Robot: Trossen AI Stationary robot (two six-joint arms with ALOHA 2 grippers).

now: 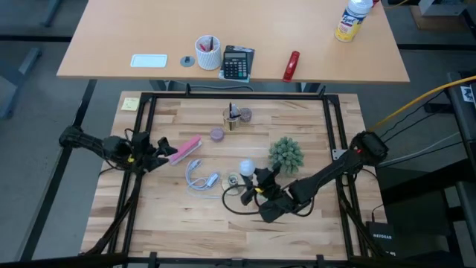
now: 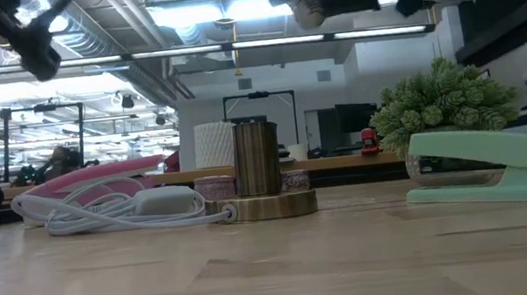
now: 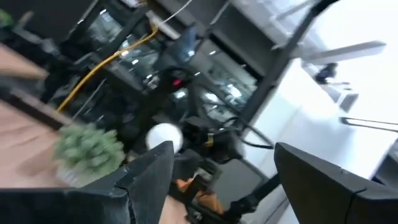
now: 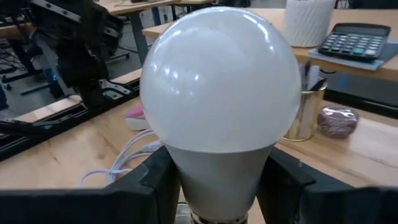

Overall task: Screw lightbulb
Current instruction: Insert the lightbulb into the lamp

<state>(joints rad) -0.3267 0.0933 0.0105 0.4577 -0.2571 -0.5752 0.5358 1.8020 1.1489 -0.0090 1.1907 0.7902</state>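
Note:
The frosted-white lightbulb is held in my right gripper at the table's middle near side, lifted above the wood. It fills the right wrist view and also shows in the left wrist view. The brass socket, a cylinder on a round disc, stands on the table just beside the bulb, with a white cord coiled to its left. My left gripper is open and empty at the table's left, beside a pink object. My right gripper pinches the bulb's tapering neck between its two fingers, just below the round dome. The fingers come slanting from the table's near right. The dome points up. The bulb is lifted clear of the table.
A green artificial plant stands right of the bulb. A white coiled cable lies left of the socket. A brass cup and tape rolls sit farther back. A mint-green bar lies near the front right. A black frame borders the table.

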